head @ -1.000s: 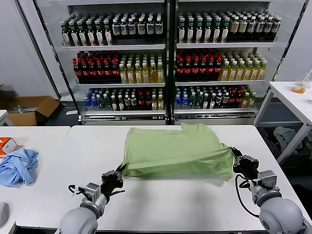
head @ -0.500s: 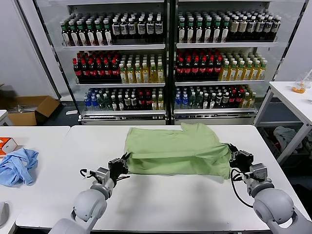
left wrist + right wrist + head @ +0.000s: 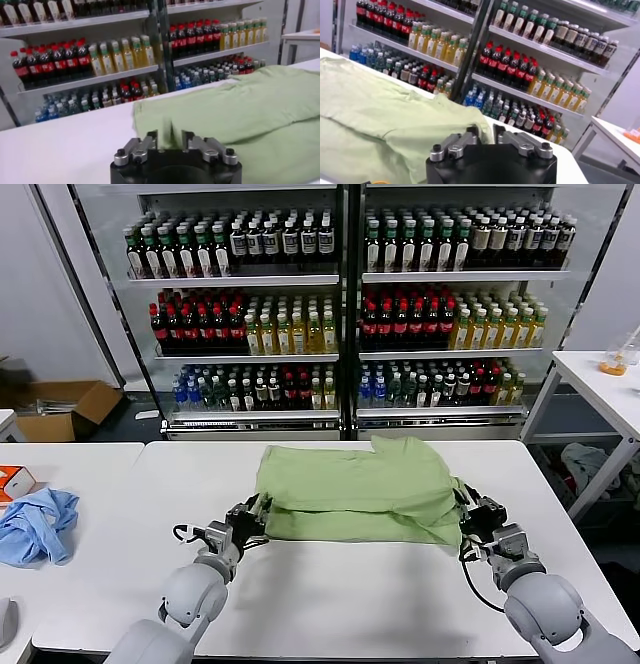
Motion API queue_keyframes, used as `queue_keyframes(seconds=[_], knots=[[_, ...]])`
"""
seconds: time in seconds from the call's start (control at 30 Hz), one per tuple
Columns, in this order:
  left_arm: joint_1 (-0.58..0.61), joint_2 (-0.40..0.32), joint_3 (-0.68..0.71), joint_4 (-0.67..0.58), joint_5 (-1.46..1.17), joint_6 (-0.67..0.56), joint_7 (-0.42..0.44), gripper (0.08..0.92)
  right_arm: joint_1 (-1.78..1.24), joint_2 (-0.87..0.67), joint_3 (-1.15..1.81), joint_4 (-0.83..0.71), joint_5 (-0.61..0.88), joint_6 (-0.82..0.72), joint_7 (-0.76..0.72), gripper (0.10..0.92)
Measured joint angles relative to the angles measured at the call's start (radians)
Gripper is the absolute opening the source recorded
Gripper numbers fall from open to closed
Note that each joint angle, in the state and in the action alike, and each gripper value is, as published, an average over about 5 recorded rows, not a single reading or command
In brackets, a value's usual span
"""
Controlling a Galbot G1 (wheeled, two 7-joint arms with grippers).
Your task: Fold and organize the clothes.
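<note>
The light green shirt (image 3: 355, 489) lies on the white table (image 3: 350, 594), folded over on itself, with its near edge doubled toward the shelves. My left gripper (image 3: 258, 509) sits low at the shirt's left edge. In the left wrist view its fingers (image 3: 170, 137) stand apart, with a fold of shirt (image 3: 240, 105) loose in the gap. My right gripper (image 3: 462, 509) is at the shirt's right edge. Its fingers (image 3: 486, 131) are also parted around the cloth's edge (image 3: 375, 115). Neither buttons nor a logo show.
A crumpled light blue cloth (image 3: 35, 524) and an orange box (image 3: 12, 481) lie on the table to the left. Glass-fronted shelves of bottles (image 3: 340, 314) stand behind the table. Another white table (image 3: 600, 384) stands at the right, and a cardboard box (image 3: 60, 409) lies on the floor at the left.
Both grippers moved down a little, lowering the shirt's near edge over the rest of it. Their jaws, shut on the cloth before, now stand apart.
</note>
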Motion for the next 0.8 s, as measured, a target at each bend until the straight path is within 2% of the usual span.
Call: queue_keyframes(seconds=[0.27, 0.43, 0.5, 0.6, 0.8], knots=[[0.068, -0.008, -0.049, -0.03, -0.01, 0.001, -0.005, 0.683, -0.088, 0.019, 0.068, 0.039, 0.056, -0.036, 0.025, 0.771], [0.09, -0.008, -0.064, -0.042, -0.021, 0.006, -0.004, 0.798, -0.115, 0.034, 0.088, 0.041, 0.123, -0.083, 0.043, 0.82], [0.097, -0.009, -0.065, -0.045, -0.022, 0.008, -0.003, 0.817, -0.118, 0.039, 0.09, 0.039, 0.149, -0.101, 0.049, 0.814], [0.107, -0.012, -0.067, -0.047, -0.023, 0.01, -0.002, 0.813, -0.117, 0.046, 0.086, 0.031, 0.186, -0.122, 0.055, 0.758], [0.121, -0.009, -0.069, -0.049, -0.031, 0.011, 0.001, 0.671, -0.094, 0.059, 0.056, 0.001, 0.242, -0.149, 0.061, 0.586]])
